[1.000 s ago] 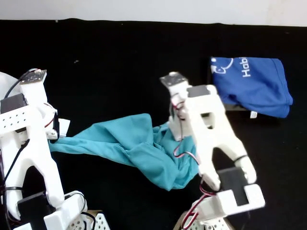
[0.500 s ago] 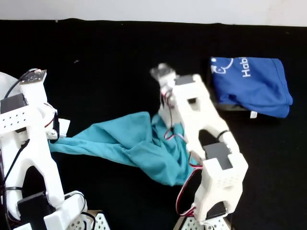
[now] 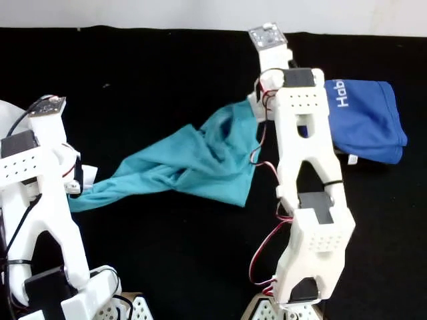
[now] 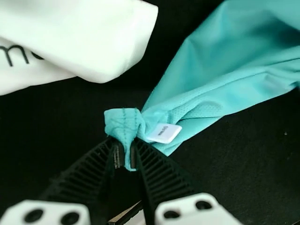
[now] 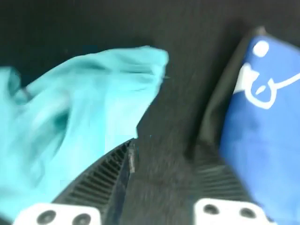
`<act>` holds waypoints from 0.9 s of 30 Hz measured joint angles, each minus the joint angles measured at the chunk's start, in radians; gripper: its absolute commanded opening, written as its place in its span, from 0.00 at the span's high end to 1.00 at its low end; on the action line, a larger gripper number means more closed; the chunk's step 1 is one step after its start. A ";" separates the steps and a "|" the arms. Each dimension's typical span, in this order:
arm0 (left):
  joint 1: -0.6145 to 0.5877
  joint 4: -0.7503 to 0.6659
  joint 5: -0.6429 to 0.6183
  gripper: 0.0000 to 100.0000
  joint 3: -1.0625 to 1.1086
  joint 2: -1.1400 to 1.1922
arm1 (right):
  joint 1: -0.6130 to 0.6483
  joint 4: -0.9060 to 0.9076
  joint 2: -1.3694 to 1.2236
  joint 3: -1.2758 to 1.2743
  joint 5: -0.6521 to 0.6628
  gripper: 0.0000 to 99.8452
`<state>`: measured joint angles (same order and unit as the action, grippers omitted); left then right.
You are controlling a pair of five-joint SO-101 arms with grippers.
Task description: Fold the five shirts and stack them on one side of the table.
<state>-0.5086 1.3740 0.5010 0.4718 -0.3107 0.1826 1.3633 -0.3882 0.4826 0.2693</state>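
A teal shirt (image 3: 193,163) is stretched in a slant across the black table between both arms. My left gripper (image 4: 124,154) is shut on a bunched corner of the shirt beside its white tag (image 4: 162,132), at the near left (image 3: 79,190). My right gripper (image 3: 257,110) is far out at the shirt's other end, next to the folded blue shirt (image 3: 363,120). In the right wrist view its jaws (image 5: 166,150) stand open over bare table. The teal cloth (image 5: 70,108) lies along the outer side of one finger, and the blue shirt (image 5: 262,108) is past the other.
A white shirt (image 4: 70,37) lies close to my left gripper, and it shows at the table's left edge (image 3: 5,117). A dark folded layer (image 5: 213,112) sits under the blue shirt. The black table (image 3: 153,80) is bare at the far left and near the middle front.
My right arm has swung from the near middle out toward the far side beside the blue shirt. The teal shirt's right end went with it and is pulled out longer. The left arm has not moved.
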 measured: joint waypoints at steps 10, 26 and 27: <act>-0.002 -0.055 0.000 0.99 0.000 0.000 | 0.044 0.339 0.032 0.121 0.000 0.79; -0.002 -0.086 0.000 0.99 0.000 0.000 | 0.216 0.302 0.037 -0.293 0.002 0.80; -0.002 -0.086 0.000 0.99 0.000 0.000 | 0.216 0.264 0.037 -0.325 0.002 0.80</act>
<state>-0.5102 1.2881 0.5010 0.4718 -0.3107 0.3989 1.6272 -0.3514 0.1573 0.2708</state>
